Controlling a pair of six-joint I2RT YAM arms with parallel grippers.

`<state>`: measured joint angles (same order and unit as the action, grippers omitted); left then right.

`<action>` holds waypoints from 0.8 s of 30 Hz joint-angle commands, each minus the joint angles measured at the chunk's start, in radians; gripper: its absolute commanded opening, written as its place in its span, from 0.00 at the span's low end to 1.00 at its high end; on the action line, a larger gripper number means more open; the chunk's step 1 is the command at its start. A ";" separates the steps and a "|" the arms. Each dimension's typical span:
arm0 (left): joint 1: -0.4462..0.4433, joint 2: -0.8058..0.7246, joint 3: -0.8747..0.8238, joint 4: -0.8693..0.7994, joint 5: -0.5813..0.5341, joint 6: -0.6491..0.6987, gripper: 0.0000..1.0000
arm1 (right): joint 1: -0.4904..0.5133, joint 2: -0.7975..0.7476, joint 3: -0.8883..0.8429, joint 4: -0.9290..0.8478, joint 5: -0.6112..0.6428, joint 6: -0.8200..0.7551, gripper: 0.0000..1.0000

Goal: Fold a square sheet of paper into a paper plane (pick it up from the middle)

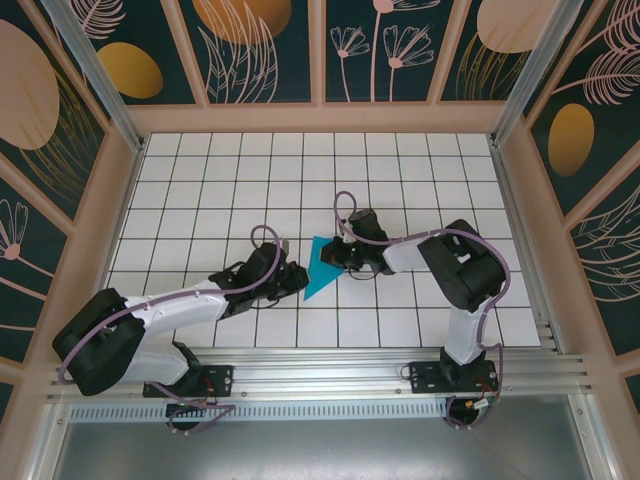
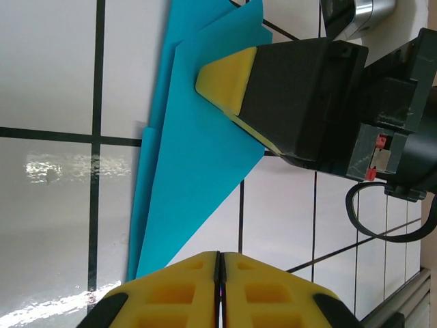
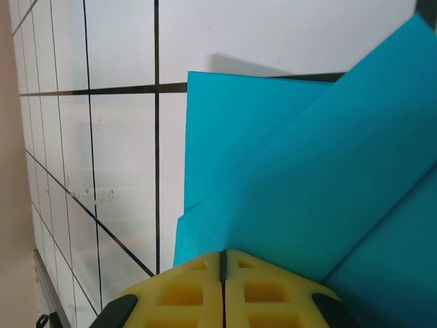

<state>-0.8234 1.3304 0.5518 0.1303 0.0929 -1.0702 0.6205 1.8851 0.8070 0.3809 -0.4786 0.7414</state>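
while the teal paper (image 1: 321,266) is lying flat on the white tiled worktop (image 1: 200,180) between the two arms, already creased into a narrow pointed shape of several layers, both sets of jaws are sitting closed. the right jaws are holding their yellow pads (image 2: 222,78) together, with the tip resting on the wide end of the paper. whether a layer is being pinched between them or only pinned against the tiles, i cannot tell. the left jaws are also looking shut, their pads (image 2: 177,287) meeting along a thin seam. they are hovering just beside the pointed end without clearly touching it.

judging by its look, this paper is going to be handling as very light, thin and limp. it is bending under almost no load and is sliding easily on the glossy tiles unless something is weighing it down. the folded flaps are overlapping loosely in the right wrist view, one edge casting a small shadow, so they are probably wanting to spring open. the creases are giving it some stiffness along their length, and the single-layer edges are the parts most likely to be crumpling or tearing.

a sound hold is probably lying along the centre fold near the middle, where the layers are stacking thickest. one set of jaws is best pinning the sheet down while the other is working a flap, and a light squeeze is likely being enough.
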 commanded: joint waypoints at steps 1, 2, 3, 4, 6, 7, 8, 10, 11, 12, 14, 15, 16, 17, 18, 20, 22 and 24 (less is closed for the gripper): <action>0.008 0.009 0.019 0.032 -0.029 -0.012 0.14 | 0.026 0.100 -0.047 -0.093 0.131 0.014 0.07; 0.012 0.018 0.023 0.032 -0.022 -0.014 0.13 | 0.026 0.100 -0.050 -0.086 0.136 0.022 0.07; 0.018 0.031 0.030 0.024 -0.015 -0.021 0.13 | 0.025 0.098 -0.053 -0.080 0.137 0.028 0.07; 0.023 0.046 0.035 0.017 -0.005 -0.030 0.12 | 0.025 0.096 -0.055 -0.076 0.138 0.030 0.07; 0.027 0.078 0.039 0.054 0.029 -0.043 0.12 | 0.025 0.090 -0.060 -0.074 0.145 0.035 0.07; 0.030 0.097 0.044 0.077 0.050 -0.053 0.12 | 0.026 0.089 -0.063 -0.076 0.150 0.035 0.07; 0.030 0.116 0.044 0.109 0.072 -0.066 0.12 | 0.025 0.089 -0.064 -0.080 0.155 0.035 0.07; 0.030 0.149 0.046 0.176 0.109 -0.089 0.11 | 0.025 0.088 -0.067 -0.080 0.159 0.036 0.07; 0.029 0.164 0.049 0.192 0.118 -0.102 0.11 | 0.025 0.089 -0.069 -0.079 0.162 0.038 0.07; 0.029 0.176 0.052 0.208 0.124 -0.108 0.11 | 0.025 0.086 -0.072 -0.076 0.164 0.040 0.07; 0.029 0.199 0.061 0.221 0.127 -0.111 0.11 | 0.025 0.084 -0.077 -0.073 0.164 0.044 0.07; 0.030 0.211 0.066 0.226 0.126 -0.108 0.11 | 0.025 0.082 -0.080 -0.073 0.164 0.045 0.07; 0.031 0.226 0.075 0.222 0.128 -0.104 0.11 | 0.025 0.080 -0.080 -0.073 0.162 0.045 0.07; 0.032 0.238 0.082 0.218 0.127 -0.102 0.11 | 0.025 0.079 -0.080 -0.074 0.162 0.043 0.07; 0.032 0.250 0.086 0.221 0.125 -0.100 0.10 | 0.024 0.076 -0.080 -0.074 0.164 0.043 0.07; 0.033 0.270 0.089 0.219 0.110 -0.094 0.10 | 0.024 0.075 -0.081 -0.075 0.163 0.043 0.07; 0.037 0.288 0.085 0.224 0.091 -0.087 0.11 | 0.025 0.075 -0.081 -0.076 0.158 0.043 0.07; 0.038 0.312 0.092 0.205 0.070 -0.072 0.10 | 0.025 0.075 -0.079 -0.077 0.156 0.042 0.07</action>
<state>-0.7963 1.6115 0.6231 0.3283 0.1944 -1.1568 0.6369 1.8877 0.7780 0.4648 -0.4297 0.7921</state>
